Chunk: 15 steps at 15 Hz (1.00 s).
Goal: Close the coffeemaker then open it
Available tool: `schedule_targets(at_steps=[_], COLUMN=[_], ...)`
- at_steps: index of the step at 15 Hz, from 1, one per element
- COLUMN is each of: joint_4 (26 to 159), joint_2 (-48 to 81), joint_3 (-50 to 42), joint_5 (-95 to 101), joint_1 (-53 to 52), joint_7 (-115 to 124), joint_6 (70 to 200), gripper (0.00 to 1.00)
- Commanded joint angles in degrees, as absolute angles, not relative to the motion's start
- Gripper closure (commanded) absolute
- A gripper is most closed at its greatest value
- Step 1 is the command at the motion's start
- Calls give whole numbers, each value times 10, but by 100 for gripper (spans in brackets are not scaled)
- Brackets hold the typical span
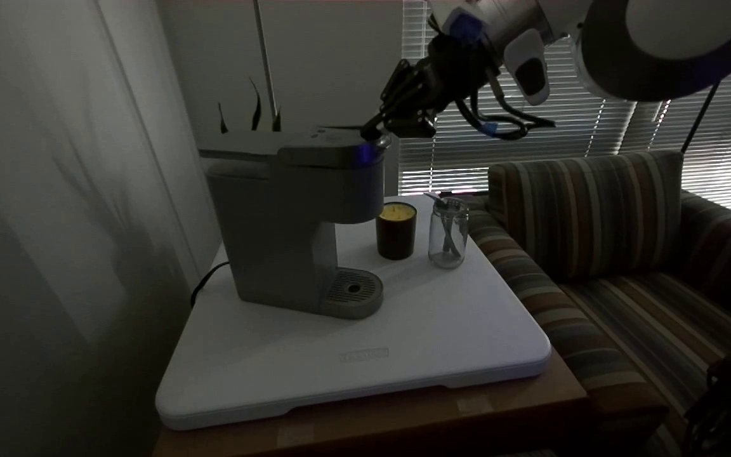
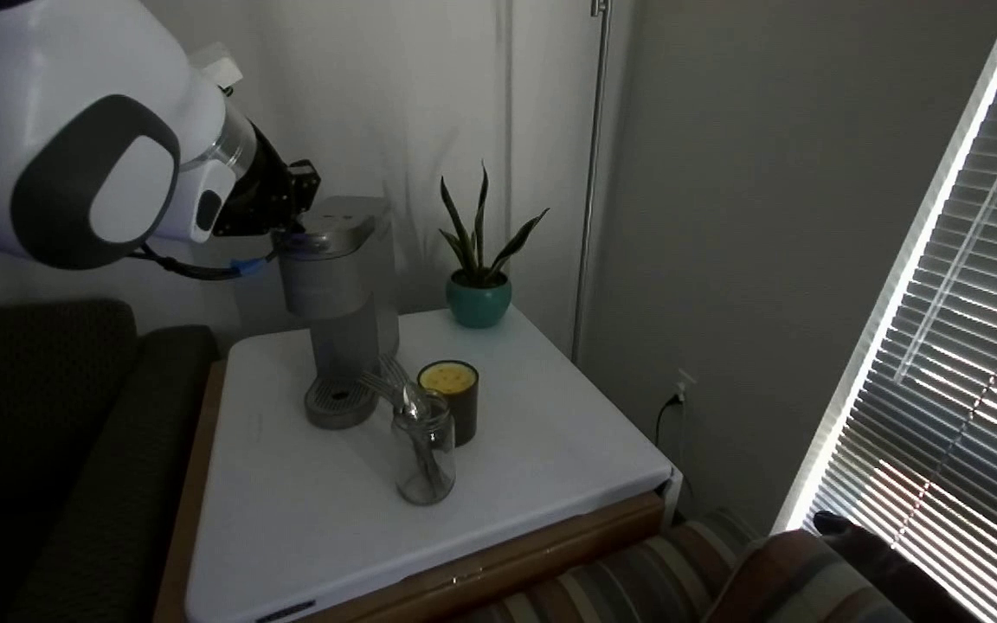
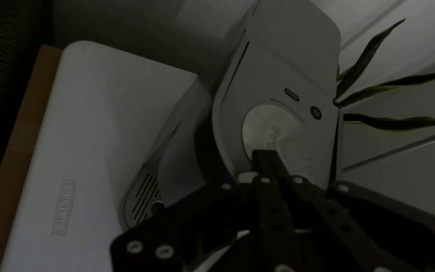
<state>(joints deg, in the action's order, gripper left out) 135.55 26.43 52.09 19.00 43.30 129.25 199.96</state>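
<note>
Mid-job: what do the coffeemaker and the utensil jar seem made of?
Coffeemaker: body probably matte grey plastic, from its dull, even sides and seams.
Jar: likely clear, glossy glass, since utensils show through and its rim catches light; clear plastic is possible.

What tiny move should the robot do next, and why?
Probably ease the end effector out past the front edge of the lid, ready to lift from below: the coffeemaker already looks closed, its top lying flat, with the shut end effector near that edge.
</note>
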Motion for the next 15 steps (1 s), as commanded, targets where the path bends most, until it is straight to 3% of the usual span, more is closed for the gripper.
schedule_targets(at_steps=[1,15], joint_4=[1355,1305], joint_2=[318,316], joint_3=[513,513], joint_5=[203,242], joint_1=[445,452], joint_7=[1277,1262], joint_6=[2000,1975], gripper=[100,100])
